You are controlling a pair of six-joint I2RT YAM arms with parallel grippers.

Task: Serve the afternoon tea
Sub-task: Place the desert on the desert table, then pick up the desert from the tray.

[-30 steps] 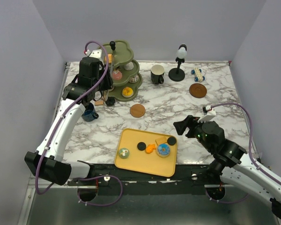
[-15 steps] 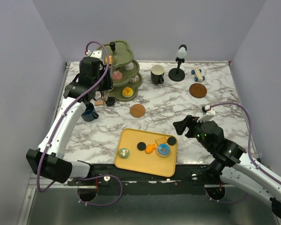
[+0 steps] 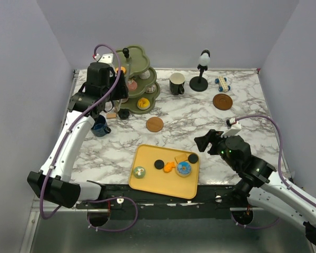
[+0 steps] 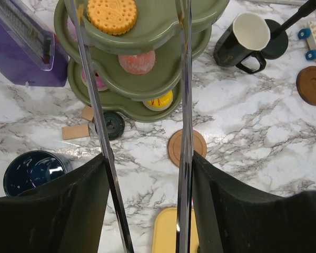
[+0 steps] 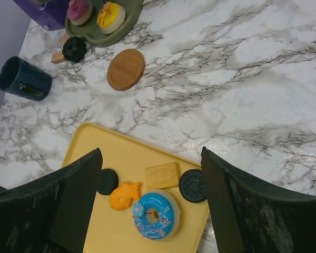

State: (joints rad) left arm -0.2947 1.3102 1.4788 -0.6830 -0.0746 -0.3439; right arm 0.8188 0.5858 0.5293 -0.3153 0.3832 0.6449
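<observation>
My left gripper (image 3: pixel 120 71) hovers over the top tier of the olive-green stand (image 3: pixel 142 60), jaws open. A round orange biscuit (image 4: pixel 111 15) lies flat on that tier (image 4: pixel 163 37) between the long fingers, touching neither. Lower tiers hold a pink cake (image 4: pixel 137 62) and a yellow one (image 4: pixel 160 100). My right gripper (image 5: pixel 150 158) hangs open and empty over the marble beside the yellow tray (image 5: pixel 95 142), which carries a blue doughnut (image 5: pixel 155 214), an orange fish biscuit (image 5: pixel 124 195), a tan biscuit (image 5: pixel 161 175) and two dark ones. The dark-blue mug (image 3: pixel 100 126) and the cream-lined mug (image 3: pixel 176 83) stand on the marble.
Brown coasters (image 3: pixel 155 124) (image 3: pixel 222 101) lie bare on the marble. The purple holder (image 4: pixel 26 47) sits left of the stand, with a dark biscuit (image 4: pixel 110 125) and a tan block (image 4: pixel 75 131) at the stand's foot. A black stand with a white ball (image 3: pixel 201 68) is at the back.
My left jaws have spread wider, leaving the orange biscuit lying on the top tier. The right arm has not moved.
</observation>
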